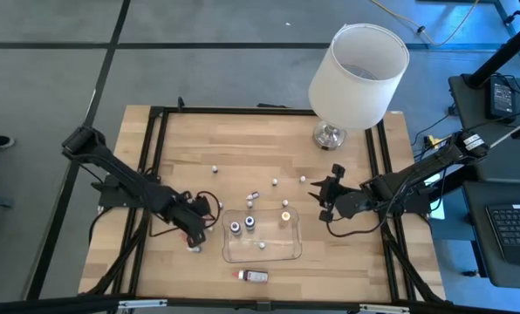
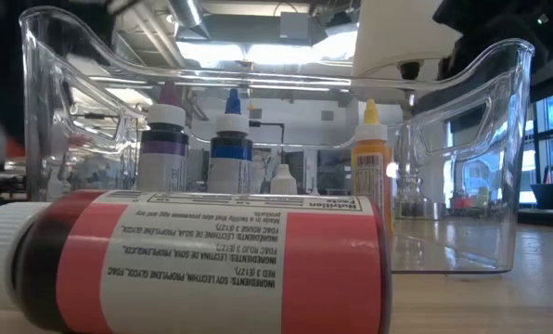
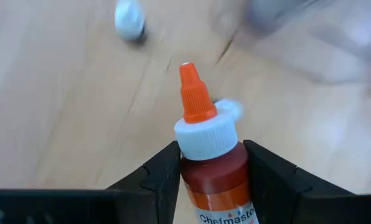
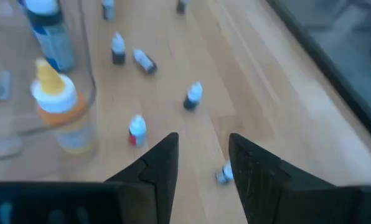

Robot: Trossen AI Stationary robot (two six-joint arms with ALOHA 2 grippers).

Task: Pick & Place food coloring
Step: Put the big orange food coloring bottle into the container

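My left end effector (image 3: pixel 210 171) pinches an orange-tipped bottle (image 3: pixel 211 163); four bottles stand in the tray (image 1: pixel 262 254) beside it, several remain loose on the worktop (image 1: pixel 199 139).

Small bottles left of tray (image 1: pixel 262 253), loose bottles (image 1: pixel 275 182) scattered behind; lamp (image 1: pixel 356 74) far corner

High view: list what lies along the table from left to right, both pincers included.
Left pincer shut on an orange bottle → clear tray → right pincer, holding nothing.
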